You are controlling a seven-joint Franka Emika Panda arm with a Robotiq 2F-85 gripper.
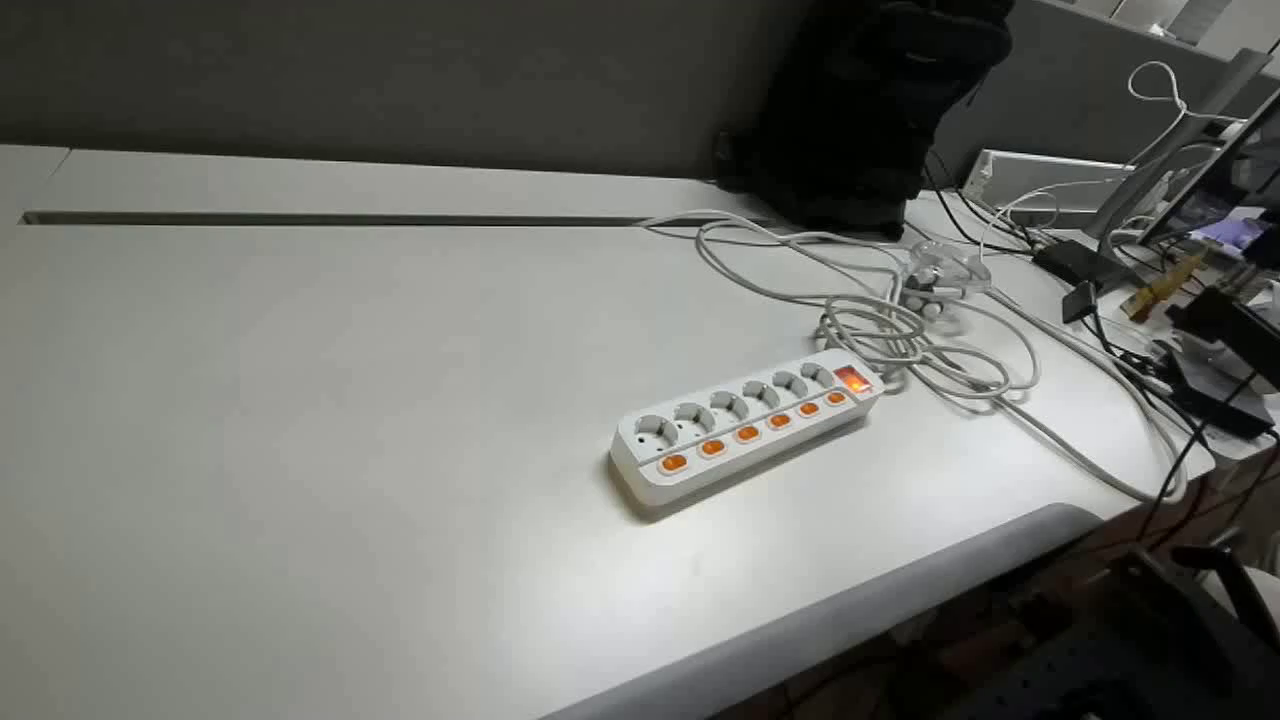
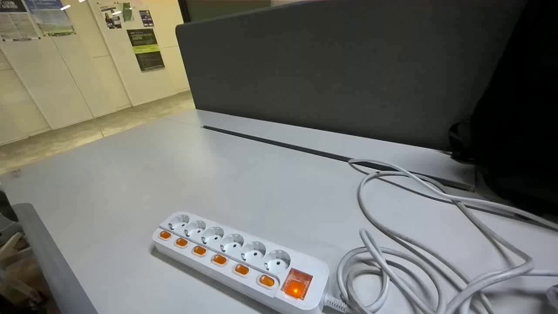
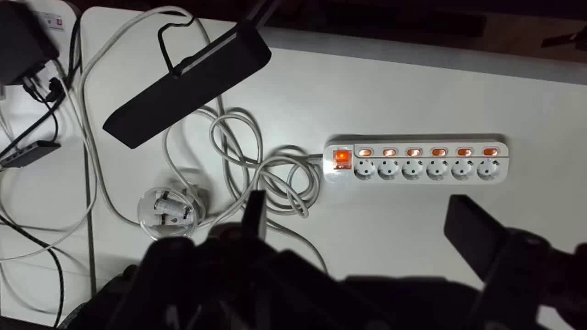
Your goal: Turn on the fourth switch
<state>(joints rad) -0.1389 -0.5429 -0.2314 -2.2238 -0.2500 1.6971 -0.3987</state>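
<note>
Power strip (image 3: pixel 416 160) is parked on the desk (image 1: pixel 300 450): probably light, stiff, skid-prone. Switches (image 3: pixel 439 152) are best pressed straight down, strip gripped by its long sides (image 1: pixel 765 450). End effector (image 3: pixel 357 201) is spread wide, empty.

Strip (image 3: pixel 416 160): white, long, rounded at the corners, top face up.
Sockets (image 3: pixel 412 168): six in a row, round, white, pin holes showing.
Switches (image 3: pixel 389 152): six in a row, small, oval, orange, one beside each socket.
Main switch (image 3: pixel 342 158): larger, orange-red, glowing, at one end of the strip.
Fourth switch (image 3: pixel 439 151): counted from the main switch, just past mid-row, orange like its neighbours; whether it is on, or whether the count runs from the far end, cannot be told.
Cord (image 2: pixel 335 302): pale grey, leaving the main switch end, looped just beside it.
Table (image 1: pixel 300 400): strip lies flat on it, roughly along the grey edge (image 1: pixel 830 627), switches on that side.
</note>
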